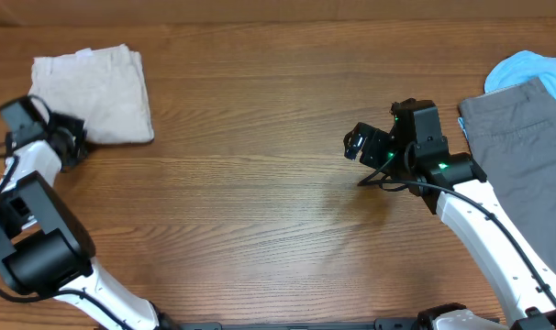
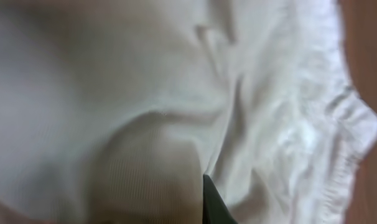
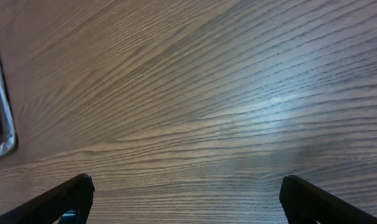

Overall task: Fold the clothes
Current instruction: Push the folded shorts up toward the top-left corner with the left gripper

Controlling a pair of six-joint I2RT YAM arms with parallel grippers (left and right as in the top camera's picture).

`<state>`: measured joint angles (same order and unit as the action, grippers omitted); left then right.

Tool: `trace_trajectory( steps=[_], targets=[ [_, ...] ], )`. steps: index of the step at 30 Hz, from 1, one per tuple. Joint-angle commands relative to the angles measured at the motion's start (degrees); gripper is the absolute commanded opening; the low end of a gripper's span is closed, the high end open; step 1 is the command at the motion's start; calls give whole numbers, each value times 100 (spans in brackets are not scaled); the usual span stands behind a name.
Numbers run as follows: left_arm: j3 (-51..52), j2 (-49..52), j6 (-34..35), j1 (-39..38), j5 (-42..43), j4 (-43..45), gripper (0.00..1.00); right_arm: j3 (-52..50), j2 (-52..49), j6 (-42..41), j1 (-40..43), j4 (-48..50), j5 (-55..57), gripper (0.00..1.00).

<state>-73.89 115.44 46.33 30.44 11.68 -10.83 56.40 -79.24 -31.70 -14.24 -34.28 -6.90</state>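
Three garments lie on the wooden table (image 1: 260, 229), which spreads bare beneath and around the right claw (image 3: 187, 183).

The grey shorts (image 1: 526, 147) are the largest piece. They lie flat well to the right of the right claw, close by its arm, and run off the edge of the overhead view.

The beige shorts (image 1: 94, 92) come next, folded into a compact square. They sit just ahead of the left claw (image 1: 76, 142) and a little to its right, with their near left corner meeting the claw's tip.

The blue garment (image 1: 535, 69) is the smallest showing. It lies far to the right of the right claw and further from the robot, tucked partly under the grey shorts' far end.

The left claw is clenched. Its wrist view is filled with pale cloth (blurred, very close), and the creases gather toward the one dark fingertip (image 2: 212, 202) in sight. Whether any cloth is nipped between the fingers cannot be told.

The right claw is released, its two fingers spread wide over bare wood with nothing between them.
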Motion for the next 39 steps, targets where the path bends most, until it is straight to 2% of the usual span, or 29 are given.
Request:
trace_trajectory(
  steps=[1, 8, 15, 23, 30, 39],
  targets=[
    [-262, 55, -105, -188, -269, -33, 4, -20, 57, 2, 11, 37, -24, 100],
    [-264, 358, -90, -232, -678, -87, 4, -20, -61, 2, 11, 59, -24, 100],
    [-422, 1023, -127, -227, -678, 120, 4, -20, -157, 2, 11, 120, -22, 100],
    [-942, 1241, -256, -229, -734, 57, 4, -20, -157, -2, 11, 151, -31, 100],
    [-986, 1327, 258, -404, -1209, 61, 4, -20, -157, -2, 4, 271, -369, 100],
    [-988, 1777, 949, -758, -1204, 223, 4, -20, -157, -258, -131, 380, -348, 100]
  ],
)
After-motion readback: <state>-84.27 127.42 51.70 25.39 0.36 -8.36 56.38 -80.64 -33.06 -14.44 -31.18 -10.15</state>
